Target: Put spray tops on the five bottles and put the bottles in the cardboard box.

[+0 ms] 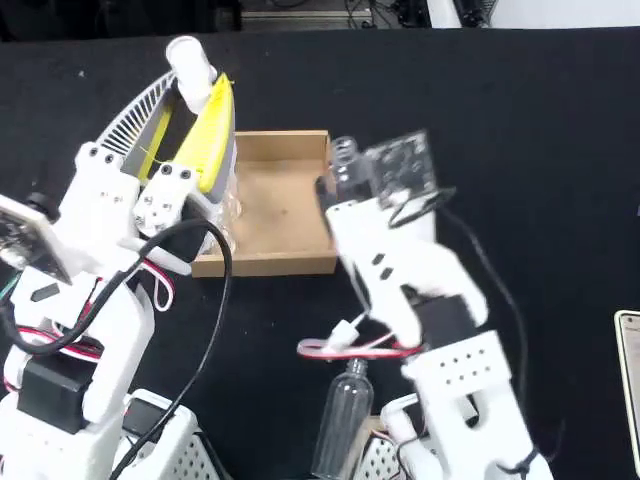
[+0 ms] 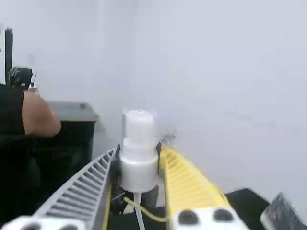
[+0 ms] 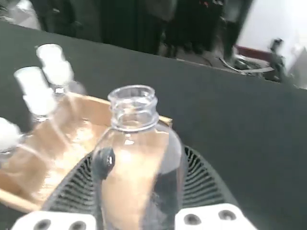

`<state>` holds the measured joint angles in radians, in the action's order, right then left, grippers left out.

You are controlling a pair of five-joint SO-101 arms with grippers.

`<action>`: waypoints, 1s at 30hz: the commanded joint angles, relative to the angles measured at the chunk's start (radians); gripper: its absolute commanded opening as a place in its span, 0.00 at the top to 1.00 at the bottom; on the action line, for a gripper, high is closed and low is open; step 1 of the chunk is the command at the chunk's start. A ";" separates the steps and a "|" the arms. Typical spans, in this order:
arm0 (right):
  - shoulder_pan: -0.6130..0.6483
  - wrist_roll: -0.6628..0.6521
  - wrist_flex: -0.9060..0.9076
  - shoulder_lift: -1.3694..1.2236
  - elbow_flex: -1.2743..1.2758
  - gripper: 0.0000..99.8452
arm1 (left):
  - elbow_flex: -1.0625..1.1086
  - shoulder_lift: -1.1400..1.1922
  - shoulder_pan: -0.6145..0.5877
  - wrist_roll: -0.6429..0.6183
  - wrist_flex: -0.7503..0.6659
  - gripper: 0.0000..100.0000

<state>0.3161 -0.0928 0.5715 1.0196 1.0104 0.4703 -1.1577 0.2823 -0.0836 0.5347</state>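
Black table (image 1: 520, 120); cardboard box (image 1: 280, 215) near middle; clear bottle (image 1: 343, 412) lying between arm bases.

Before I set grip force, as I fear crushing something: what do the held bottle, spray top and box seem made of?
Bottle: clear and glossy with bright highlights, likely plastic, possibly glass.
Spray top: white, smooth, seemingly moulded plastic.
Cardboard box: dull brown cardboard, with capped bottles on its matte floor.

A pale flat object (image 1: 630, 372) lies on the black table (image 1: 530, 130).
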 commanded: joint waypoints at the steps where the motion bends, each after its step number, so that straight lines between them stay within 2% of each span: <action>1: 0.078 0.006 -0.104 0.104 0.077 0.97 | -0.027 -0.026 -0.010 -0.028 -0.066 0.96; 4: 0.141 0.006 -0.144 0.156 0.147 0.97 | -0.016 -0.018 0.001 -0.029 -0.091 0.96; 8: 0.178 0.006 -0.150 0.216 0.205 0.97 | 0.054 -0.014 0.102 -0.029 -0.167 0.96; 12: 0.176 0.005 -0.152 0.277 0.245 0.97 | 0.209 -0.014 0.197 -0.021 -0.388 0.96; 16: 0.176 0.005 -0.152 0.329 0.277 0.97 | 0.341 -0.023 0.205 -0.020 -0.582 0.96; 19: 0.173 0.005 -0.150 0.357 0.286 0.97 | 0.335 -0.017 0.205 -0.020 -0.552 0.96; 25: 0.172 0.005 -0.149 0.369 0.288 0.97 | 0.232 -0.028 0.203 -0.020 -0.399 0.96; 30: 0.172 0.005 -0.196 0.369 0.323 0.97 | 0.117 -0.032 0.139 -0.029 -0.258 0.96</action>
<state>0.4803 -0.0928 0.4304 1.3648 1.3341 0.7142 -1.1684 0.4618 -0.1066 0.1880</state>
